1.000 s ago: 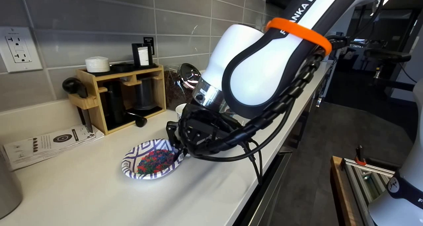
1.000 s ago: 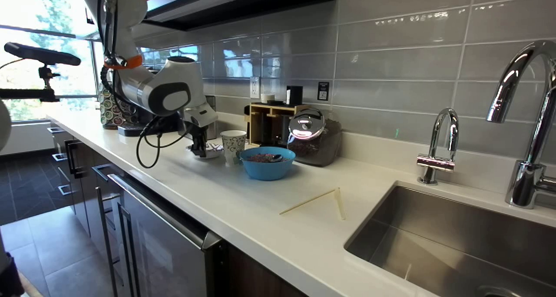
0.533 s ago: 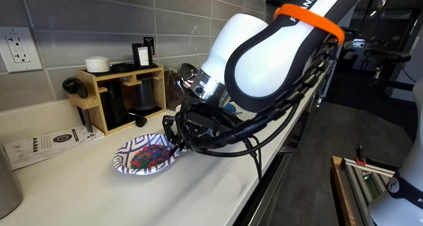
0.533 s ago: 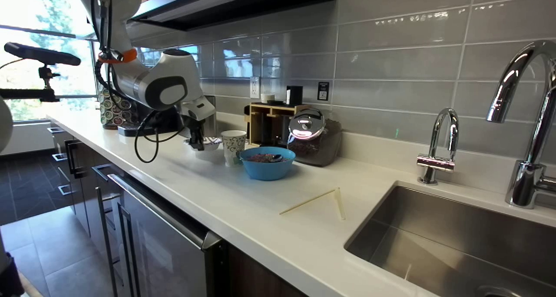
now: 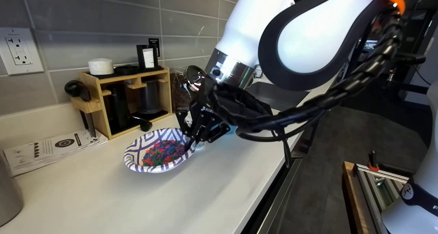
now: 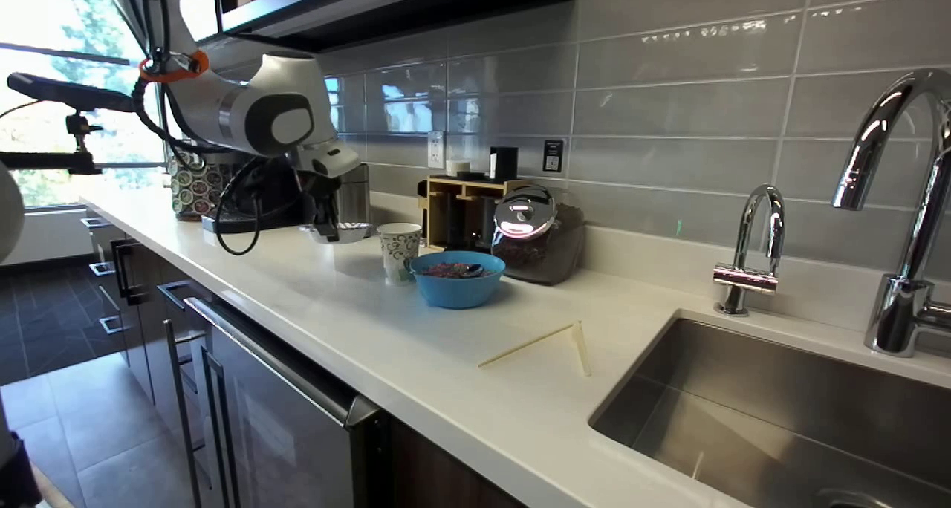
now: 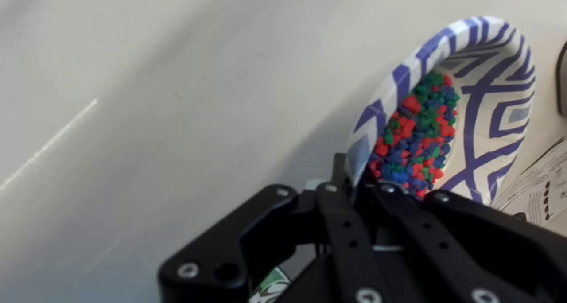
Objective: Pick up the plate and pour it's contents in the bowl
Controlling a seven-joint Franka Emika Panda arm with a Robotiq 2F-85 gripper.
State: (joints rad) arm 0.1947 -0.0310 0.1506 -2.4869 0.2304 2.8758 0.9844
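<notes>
The plate [image 5: 135, 155] with a blue-and-white zigzag rim is held above the counter, tilted slightly. It also shows in the wrist view [image 7: 500, 95] and partly in an exterior view [image 6: 355, 232]. The contents [image 5: 163, 152], a heap of small red, blue and green bits, lie in it and show in the wrist view [image 7: 418, 139]. My gripper [image 5: 190, 143] is shut on the plate's rim; its fingers pinch it in the wrist view [image 7: 354, 185]. The bright blue bowl [image 6: 457, 289] stands on the counter, holding dark reddish bits and a spoon; the arm mostly hides it elsewhere [image 5: 231, 129].
A patterned paper cup [image 6: 399, 252] stands beside the bowl, between it and the plate. A lidded jar [image 6: 539, 237] and a wooden rack [image 5: 126, 100] stand along the wall. Thin sticks [image 6: 535, 344] lie near the sink [image 6: 654, 404]. Papers [image 5: 51, 148] lie by the rack. A shelf hangs above.
My gripper has raised the plate with its contents off the counter. The bowl and cup have not moved.
</notes>
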